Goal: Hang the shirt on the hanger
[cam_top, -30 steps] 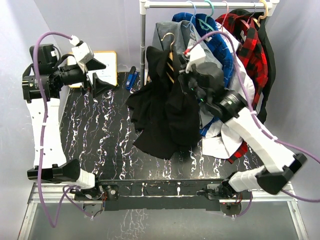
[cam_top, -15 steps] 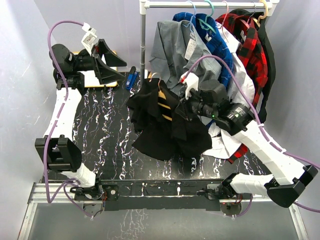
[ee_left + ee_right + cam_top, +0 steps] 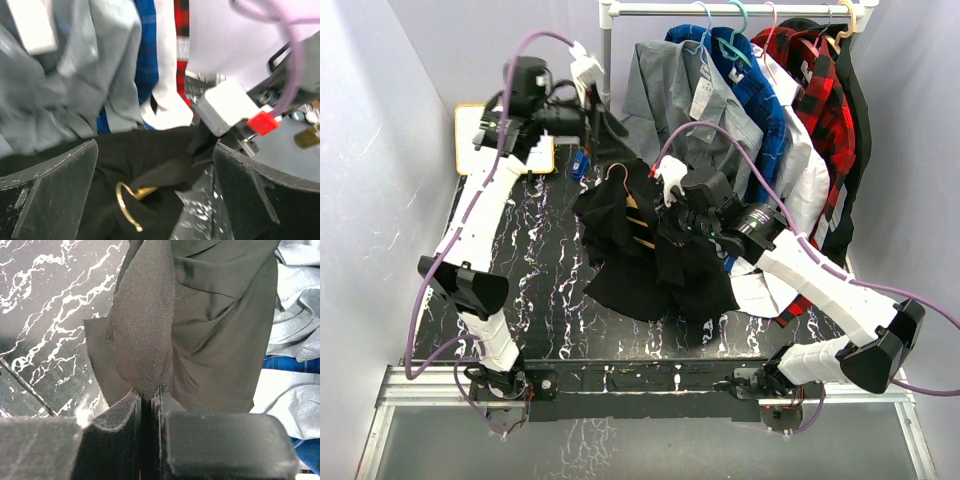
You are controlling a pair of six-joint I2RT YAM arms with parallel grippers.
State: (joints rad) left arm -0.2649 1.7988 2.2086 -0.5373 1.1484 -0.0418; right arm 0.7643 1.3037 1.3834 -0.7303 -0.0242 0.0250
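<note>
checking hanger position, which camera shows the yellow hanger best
Top external: the hanger shows its hook and part of its frame inside the black shirt. Left wrist shows the hook and a bit of the frame. Right wrist shows none, just shirt fabric pinched in the right hand.

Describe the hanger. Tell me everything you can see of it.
The hanger is thin, yellow-orange and has a hook that looks like metal. It is mostly buried in the black shirt. Its curved hook sticks out of the fabric at the far end, and two slanted strips of its arms show between the folds. The rest is hidden. As far as shows, only the shirt touches it. The open left gripper hovers by the hook without contact, and the right gripper pinches fabric, not the hanger.
</note>
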